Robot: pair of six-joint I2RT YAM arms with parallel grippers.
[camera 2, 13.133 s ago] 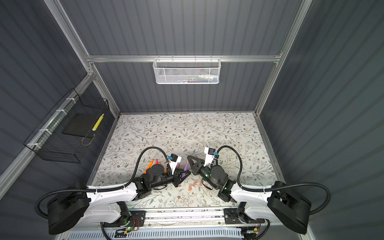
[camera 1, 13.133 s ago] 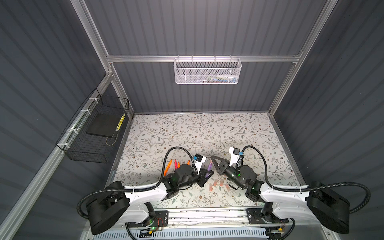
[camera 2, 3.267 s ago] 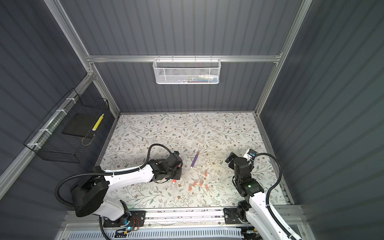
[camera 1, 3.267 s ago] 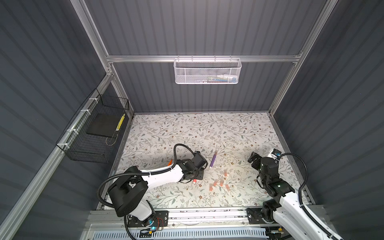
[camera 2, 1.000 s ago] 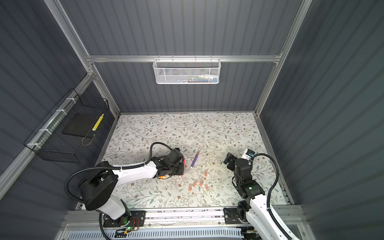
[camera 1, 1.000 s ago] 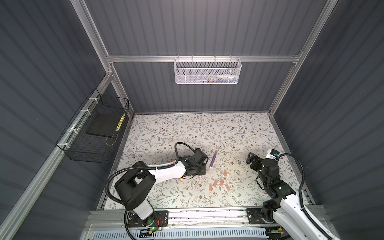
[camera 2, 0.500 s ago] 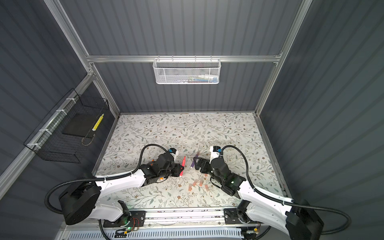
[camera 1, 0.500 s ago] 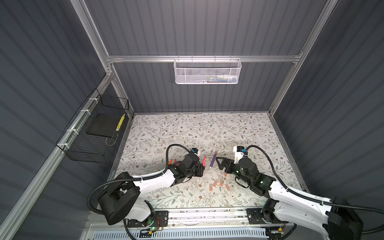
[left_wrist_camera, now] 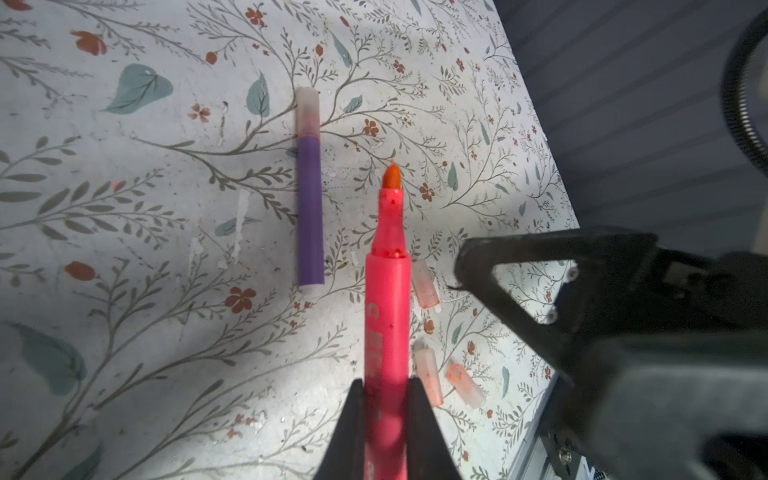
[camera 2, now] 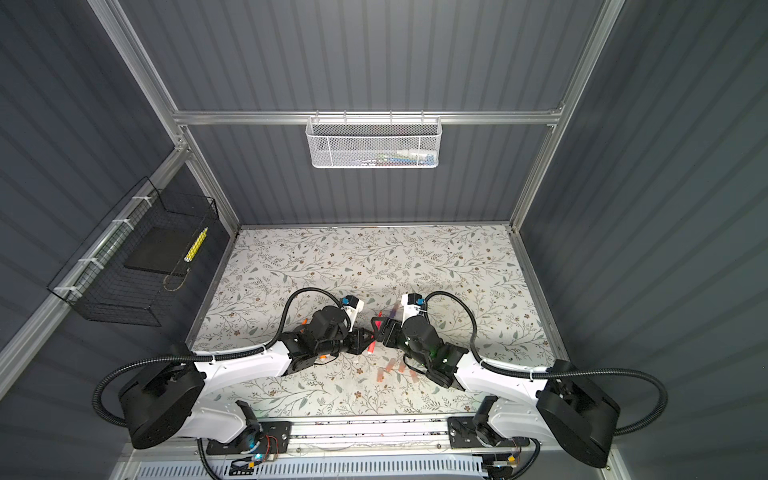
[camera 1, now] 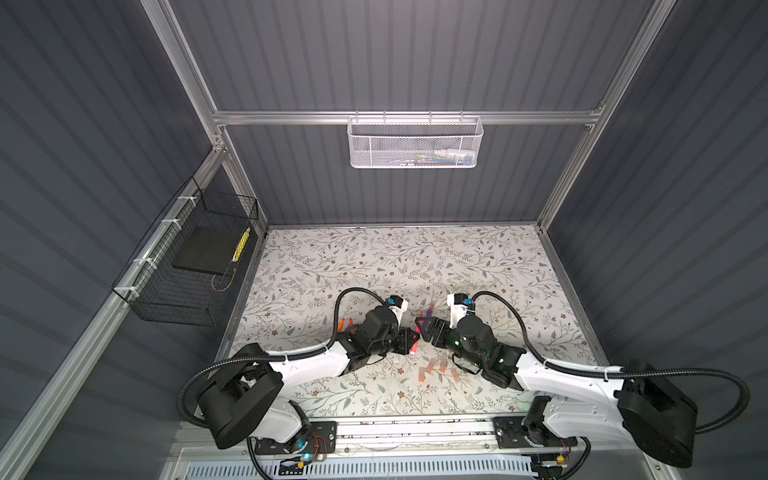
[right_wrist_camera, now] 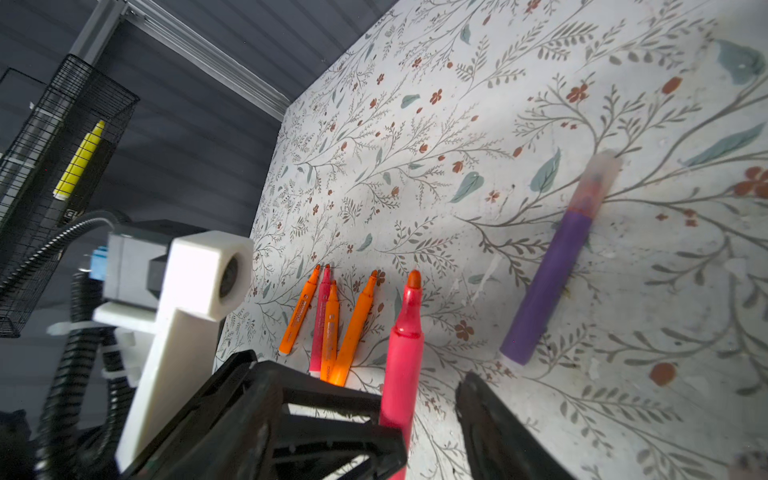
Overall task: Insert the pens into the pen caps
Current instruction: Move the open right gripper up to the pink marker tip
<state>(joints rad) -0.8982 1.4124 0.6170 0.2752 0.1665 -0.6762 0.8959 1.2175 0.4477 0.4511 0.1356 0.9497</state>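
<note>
Left wrist: our left hand clamps the pink-red pen; right hand, jaws apart, just swung in around it; handover likely.

pink-red pen, orange tip | purple pen | orange pens | tabletop pale floral

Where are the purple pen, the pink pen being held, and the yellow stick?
purple pen (left_wrist_camera: 311, 216): left wrist view, mid-barrel.
pink pen (left_wrist_camera: 385, 307): left wrist view, its held barrel.
yellow stick (right_wrist_camera: 80, 160): right wrist view, its middle.
</note>
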